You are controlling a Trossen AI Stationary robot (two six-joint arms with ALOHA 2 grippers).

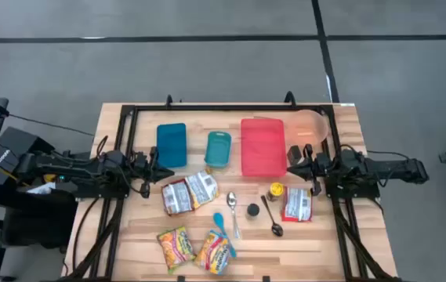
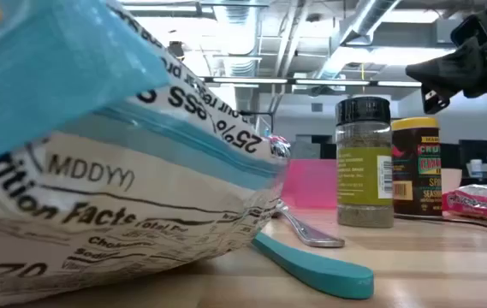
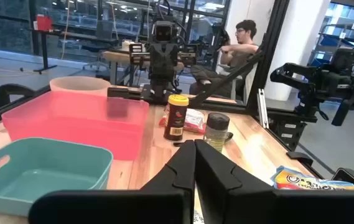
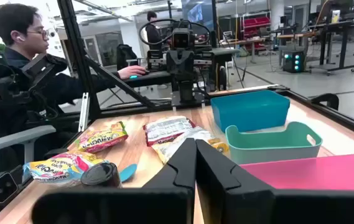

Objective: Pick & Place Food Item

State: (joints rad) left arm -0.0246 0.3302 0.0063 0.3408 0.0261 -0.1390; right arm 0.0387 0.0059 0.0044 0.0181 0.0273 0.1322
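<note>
Both arms were parked at the edges of the surface [image 1: 128, 243], jaws fully closed, holding nothing. Likeliest food item: the twin packets [image 1: 190, 192], just beside the left gripper [image 1: 154, 178], long axis running across the surface. Right gripper [image 1: 291, 160] was well apart from them; the left arm looked better placed.

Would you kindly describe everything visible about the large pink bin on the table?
The pink bin is a rectangular, open-topped tub that looks like translucent plastic, with a rolled rim and nothing visible inside. It sits upright on the wooden table, toward the far edge. The smaller teal bin stands beside it with a gap between them, and a pale round bowl sits at its other side, at the far corner; whether the two touch cannot be told. In the left wrist view its wall is smooth and glossy.
</note>
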